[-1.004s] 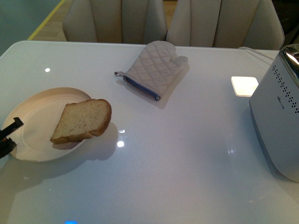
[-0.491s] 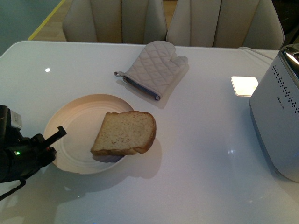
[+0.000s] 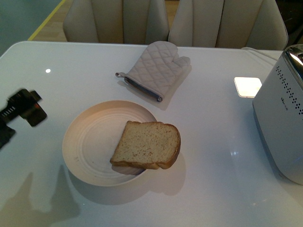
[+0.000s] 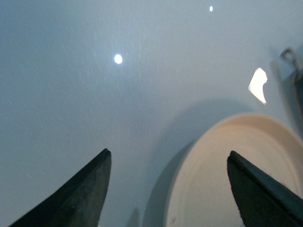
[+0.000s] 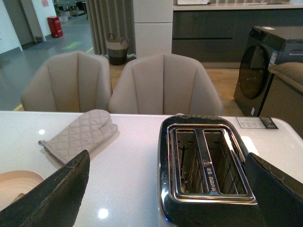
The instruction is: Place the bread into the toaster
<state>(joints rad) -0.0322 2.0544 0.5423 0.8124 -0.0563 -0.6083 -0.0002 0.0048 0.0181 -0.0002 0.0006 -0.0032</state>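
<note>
Bread [image 3: 147, 150] on plate [image 3: 90, 146], overhanging its rim. L hand [image 4: 169, 152] apart nr plate; R hand [image 5: 166, 156] apart, facing toaster [image 5: 208, 165] top.

Tan bread [image 3: 147, 150] overhangs the plate [image 3: 90, 142] rim; white toaster [image 3: 280, 125] stands well apart.

- Toaster [image 3: 283, 118]: the front view's right edge cuts it off; you see only one dotted side and a strip of chrome top.
- Left gripper [image 3: 22, 109]: blurred at the front view's left edge; you cannot tell its fingers apart there.
- Plate [image 3: 90, 142]: the bread [image 3: 147, 144] covers its right rim.
- Chairs [image 3: 116, 21]: cropped by the top edge; only backs show.
</note>
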